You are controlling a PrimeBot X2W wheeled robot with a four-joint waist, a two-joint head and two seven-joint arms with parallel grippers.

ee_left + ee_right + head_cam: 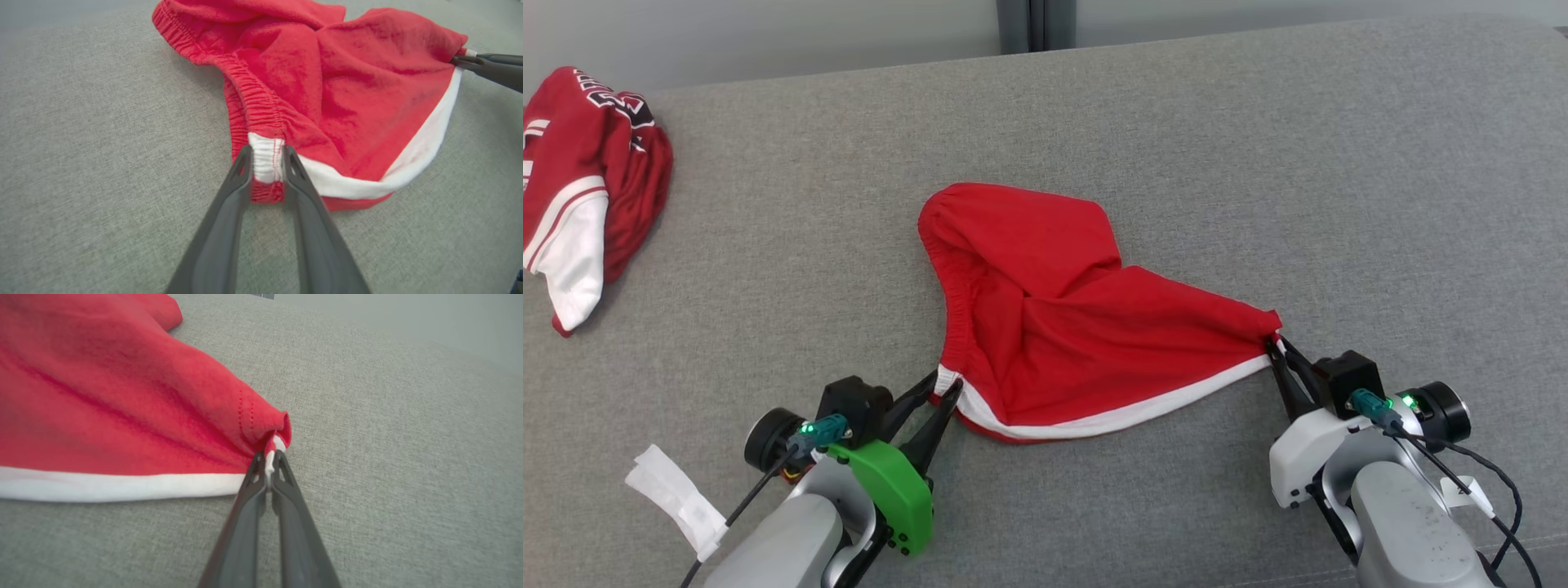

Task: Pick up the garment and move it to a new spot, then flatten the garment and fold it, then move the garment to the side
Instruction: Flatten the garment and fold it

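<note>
The garment (pixel 1078 327) is a pair of red shorts with an elastic waistband and white trim, lying rumpled on the grey cushion (pixel 1298 163). My left gripper (pixel 946 385) is at its near left corner. In the left wrist view the left gripper (pixel 266 157) has its two fingers closing on either side of the white waistband end of the garment (pixel 347 81). My right gripper (pixel 1272 339) is shut on the near right corner, and the hem is stretched between the two. Up close, the right gripper (pixel 269 455) pinches the white trim of the garment (pixel 102 396).
A second red and white jersey (pixel 580 180) lies bunched at the far left of the cushion. White tape (pixel 674 494) hangs from my left arm's cable. The cushion's back edge meets a pale wall at the top.
</note>
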